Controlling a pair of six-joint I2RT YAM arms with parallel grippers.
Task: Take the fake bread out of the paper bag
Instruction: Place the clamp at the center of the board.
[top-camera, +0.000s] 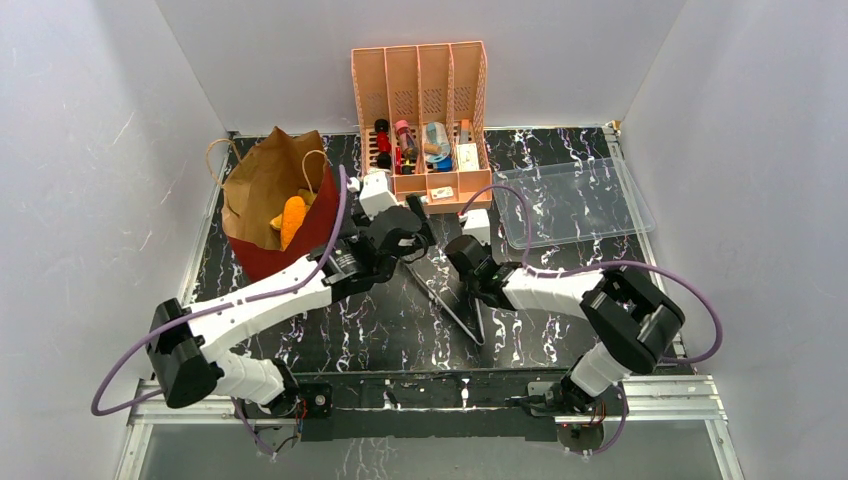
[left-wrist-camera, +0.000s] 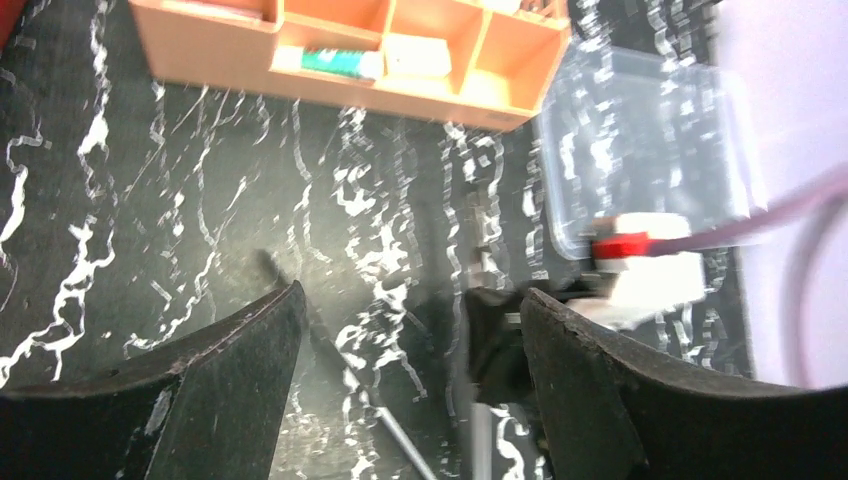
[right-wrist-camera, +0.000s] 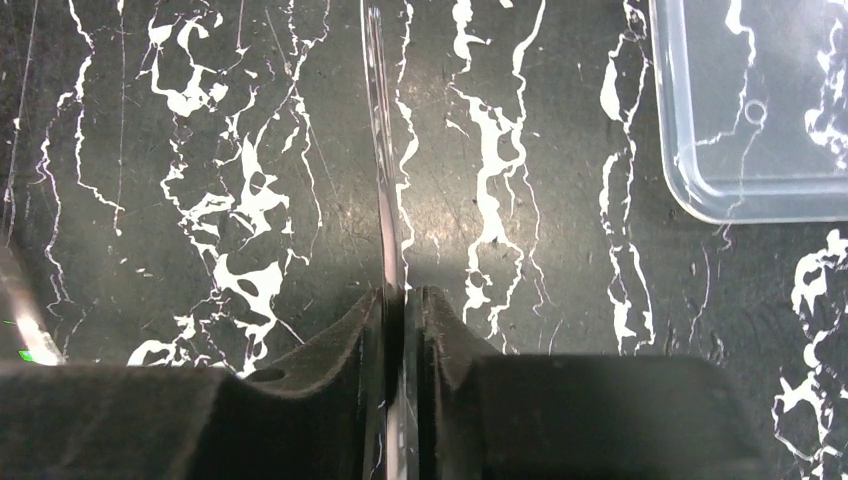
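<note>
Far left on the table: paper bag, mouth open, with an orange piece of fake bread showing inside. Just right of the bag: left gripper, fingers spread wide, holding nothing. Right of that: right gripper, fingers pinching a thin metal strip. Farther off: pink organizer at the far edge, clear tray at far right.

No words or numbers can be read. The small boxes and bottles in the pink organizer have labels, all too tiny and blurry.
</note>
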